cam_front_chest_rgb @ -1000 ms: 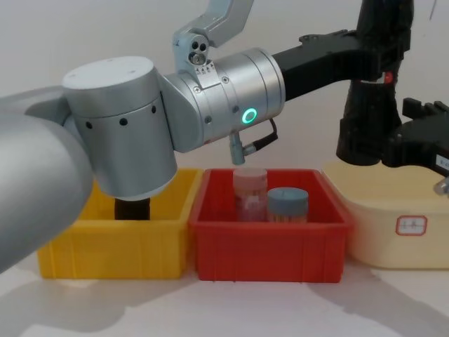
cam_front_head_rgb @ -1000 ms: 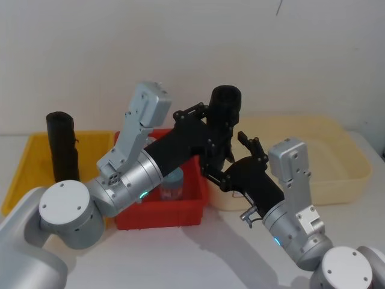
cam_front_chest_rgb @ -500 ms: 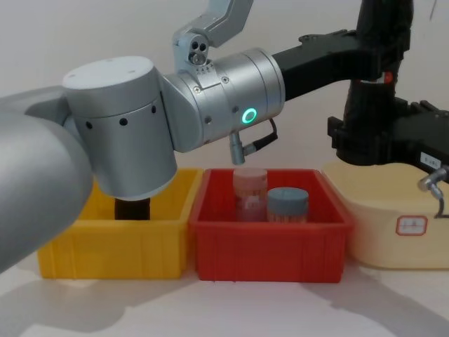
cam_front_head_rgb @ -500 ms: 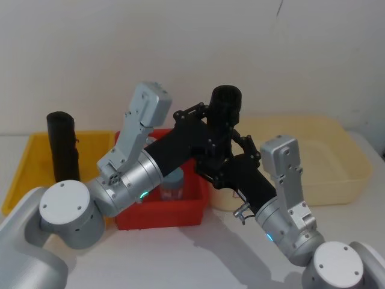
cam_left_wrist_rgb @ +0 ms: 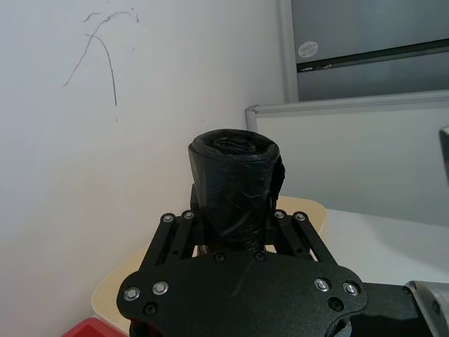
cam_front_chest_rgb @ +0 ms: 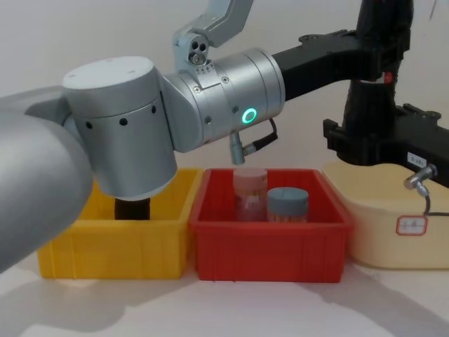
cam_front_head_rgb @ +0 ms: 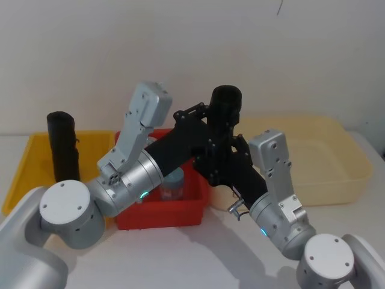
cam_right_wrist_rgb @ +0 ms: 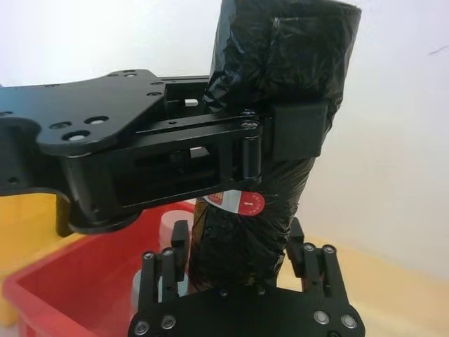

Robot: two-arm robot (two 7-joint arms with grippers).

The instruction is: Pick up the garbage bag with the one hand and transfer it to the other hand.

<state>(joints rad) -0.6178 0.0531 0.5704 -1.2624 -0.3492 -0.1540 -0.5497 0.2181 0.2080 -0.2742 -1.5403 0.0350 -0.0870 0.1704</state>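
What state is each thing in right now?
garbage bag: upright, held in the air.
left pincer: shut on the garbage bag's middle.
right pincer: at the garbage bag's lower end.
plain black roll: standing in the yellow bin.
blue-lidded jar: capped, upright in the red bin.

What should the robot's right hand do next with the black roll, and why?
Probably the right hand should squeeze shut on the bottom part of the garbage bag. Its fingers stand on both sides of the roll and look not yet clamped, while the left hand holds the roll upright in the air, higher up. The left hand should let go only after that.
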